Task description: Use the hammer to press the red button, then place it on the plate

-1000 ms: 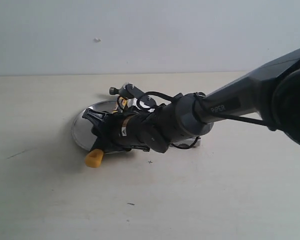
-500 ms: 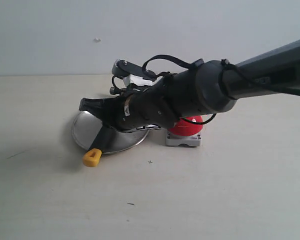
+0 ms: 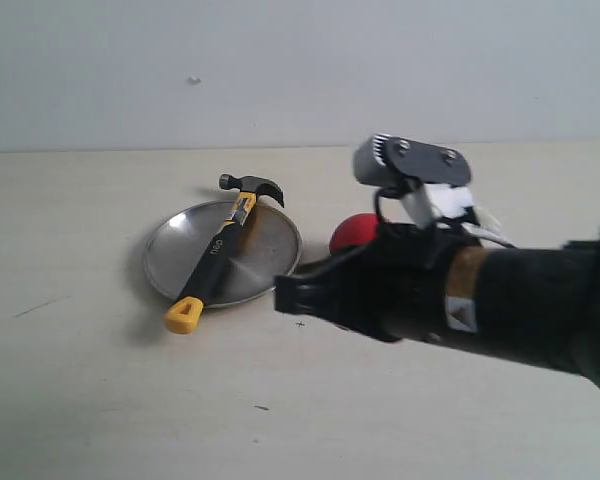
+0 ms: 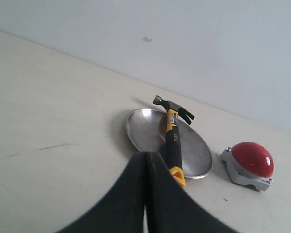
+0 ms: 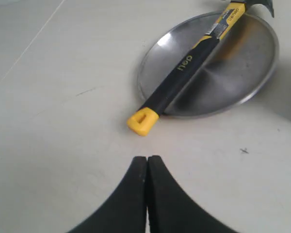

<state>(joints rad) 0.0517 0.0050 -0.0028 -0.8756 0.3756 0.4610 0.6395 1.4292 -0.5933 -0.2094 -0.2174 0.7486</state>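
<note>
Hammer position: it lies diagonally across the plate, dark head past the far rim, yellow looped tip overhanging the near rim and apparently resting on the surface. I see the red button on its grey base just beside the plate, apart from it; in the exterior view my right arm hides part of it. Right claw: fingers pressed together, nothing held, high above the surface, well away from the hammer's tip. Left claw: fingers likewise together, empty, pointing towards the plate.
</note>
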